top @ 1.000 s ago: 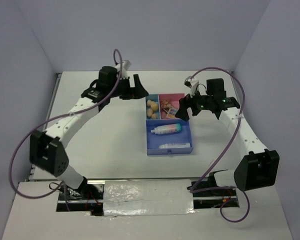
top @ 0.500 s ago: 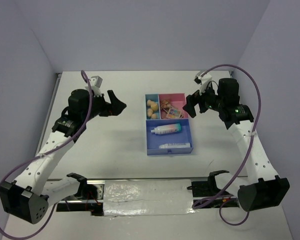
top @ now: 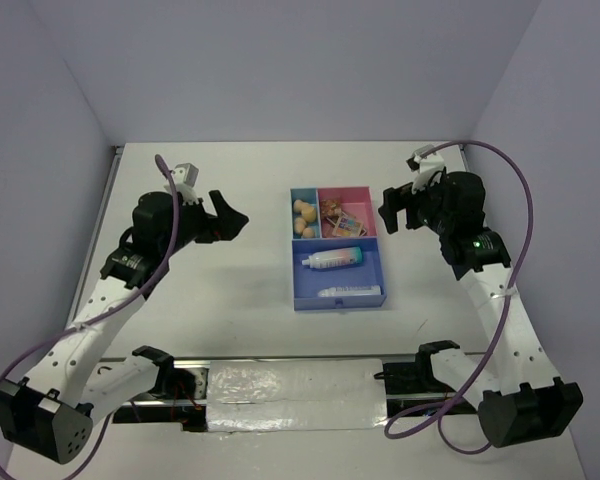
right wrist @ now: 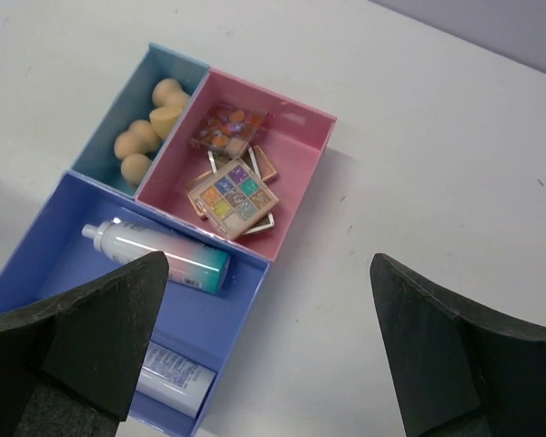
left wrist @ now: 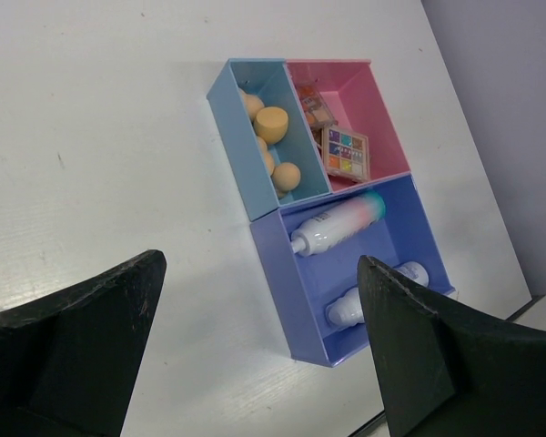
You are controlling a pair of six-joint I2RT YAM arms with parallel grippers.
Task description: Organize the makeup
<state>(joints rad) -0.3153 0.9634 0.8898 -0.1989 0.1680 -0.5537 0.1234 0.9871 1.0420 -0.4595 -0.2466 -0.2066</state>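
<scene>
Both arms have drawn back from the tray (top: 297,296) since a second ago: the left gripper (top: 230,215) has left the tray's far-left corner and now hangs well to its left, and the right gripper (top: 392,208) has backed a little to the right of the pink compartment.

No brand can be read. The slim white tube (right wrist: 168,373) carries a patch of fine print, too small to make out, and the gradient bottle (right wrist: 159,250) shows faint marks that cannot be read either.

Each gripper has its jaws spread wide and holds nothing; neither touches the tray or the white table (top: 210,290).

All the makeup lies in the tray. The beige sponges (left wrist: 271,123) are piled in the narrow light-blue compartment. The multicolour palette (right wrist: 232,198) lies in the pink compartment, overlapping other palettes, with the brown palette (right wrist: 227,127) just beyond it. The bottle and the tube lie on their sides in the large blue compartment, the tube along the near wall.

Purple cables (top: 525,215) loop over both arms, and nothing stands between the grippers and the tray.
</scene>
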